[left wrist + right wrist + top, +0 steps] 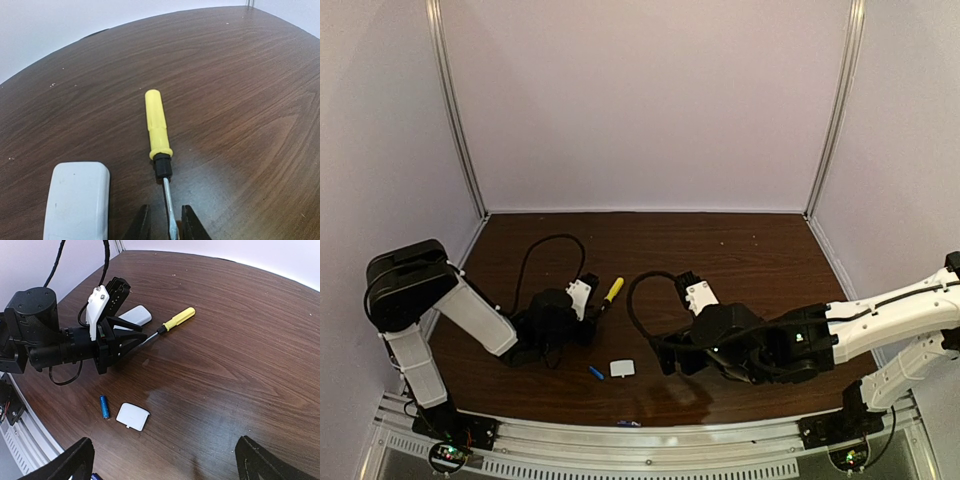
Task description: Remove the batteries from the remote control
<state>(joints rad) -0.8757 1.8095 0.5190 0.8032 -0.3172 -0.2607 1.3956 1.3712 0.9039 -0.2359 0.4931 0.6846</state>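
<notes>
The white remote control (77, 200) lies flat on the table, just left of my left gripper (166, 222); the right wrist view shows the remote control (134, 316) behind that gripper (142, 337). One blue battery (104, 406) lies loose on the wood beside the white cover piece (132, 416). A second blue battery (628, 424) rests at the table's near edge. The left jaws stand slightly apart around the metal shaft of the yellow-handled screwdriver (158, 130), with a gap showing beside the shaft. My right gripper (167, 465) hovers wide open over the table, holding nothing.
The screwdriver (612, 290) lies on the table with its handle pointing away from the left gripper (592, 315). The cover piece (622, 368) and the loose battery (596, 373) lie between the two arms. White walls enclose the table on three sides.
</notes>
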